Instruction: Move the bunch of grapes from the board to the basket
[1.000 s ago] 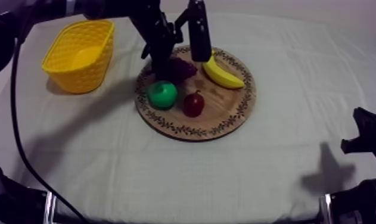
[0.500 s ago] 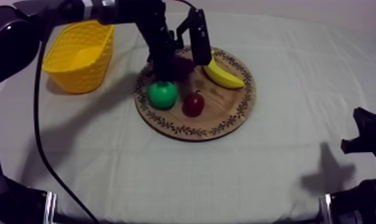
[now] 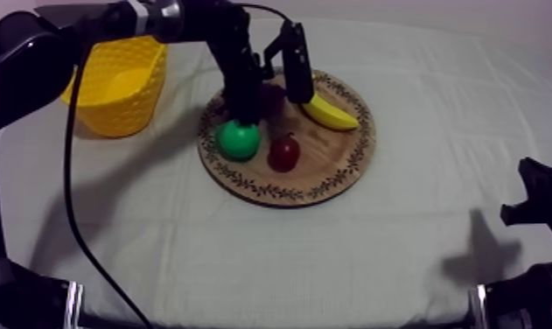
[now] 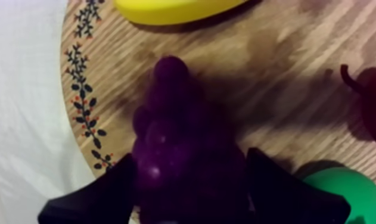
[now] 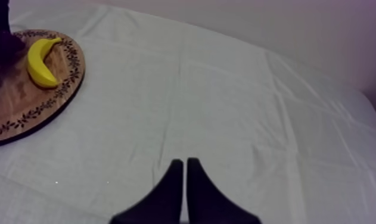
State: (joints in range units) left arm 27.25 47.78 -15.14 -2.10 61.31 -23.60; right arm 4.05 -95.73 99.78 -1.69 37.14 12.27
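On the wooden board (image 3: 331,179), far-left part of it, the bunch of grapes (image 4: 169,134) sits flat and unlifted, same spot as a second ago.

What changed: the left pincer (image 3: 269,87) has dropped lower round the bunch over the last second, and the arm has swung further across the far-left of the desk (image 3: 244,254). From above, the grapes are now mostly covered by it.

Left pincer state: spread wide, one finger on each flank, bunch between them. The finger on the board-rim side looks to be at the flank. On the green fruit's side I read a dark strip between finger and bunch. So I judge it's straddling, not clamped yet, with nothing held.

Neighbours unmoved:
- banana (image 3: 331,112) just beside the grapes, toward the far-right rim of the board
- green fruit (image 3: 239,140) just beside the bunch, on the near side
- small red fruit (image 3: 284,153) next to the green fruit

Yellow basket (image 3: 113,109) sits at the far-left corner of the desk, near the board but not touching it, with nothing visible inside.

Right pincer (image 5: 181,164) is pressed together on nothing, parked by the right edge, same as before.

Read: approach looks done. Next is squeeze, lift, then a short carry toward the far-left corner. Watch the finger by the green fruit: closing could nudge it.
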